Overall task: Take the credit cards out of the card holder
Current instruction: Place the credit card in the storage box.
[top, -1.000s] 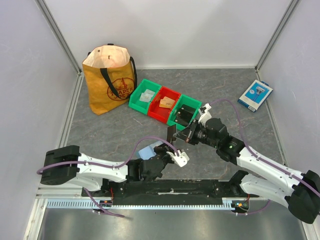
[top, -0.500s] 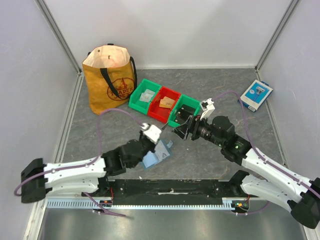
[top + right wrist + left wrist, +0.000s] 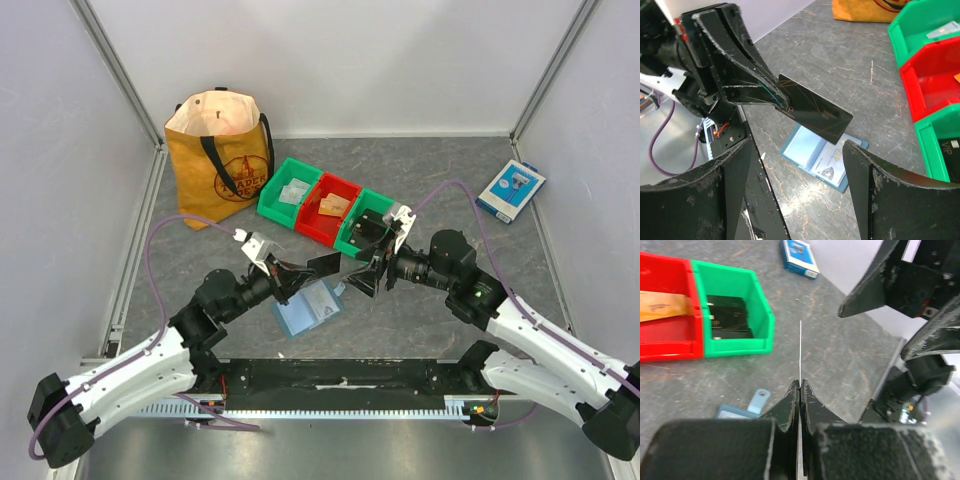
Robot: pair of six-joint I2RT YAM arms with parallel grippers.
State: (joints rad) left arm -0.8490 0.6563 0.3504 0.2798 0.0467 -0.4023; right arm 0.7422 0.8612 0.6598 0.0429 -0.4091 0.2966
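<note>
Right wrist view: left pincer (image 3: pixel 784 104) clenched on dark credit card (image 3: pixel 815 114), long axis aimed into gap of right pincer (image 3: pixel 366 272), released, directly opposite. Card holder (image 3: pixel 812 161) lies open on counter (image 3: pixel 450 180) beneath.

Left pincer (image 3: pixel 800 384) rose, gripping dark card (image 3: pixel 815 115); right pincer (image 3: pixel 366 268) opened.

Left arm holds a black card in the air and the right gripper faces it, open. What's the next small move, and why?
Probably the right gripper should ease forward until its open jaws straddle the free end of the black card, then close. The left gripper pinches only one end, above the open wallet, and the right jaws are not touching the card.
</note>
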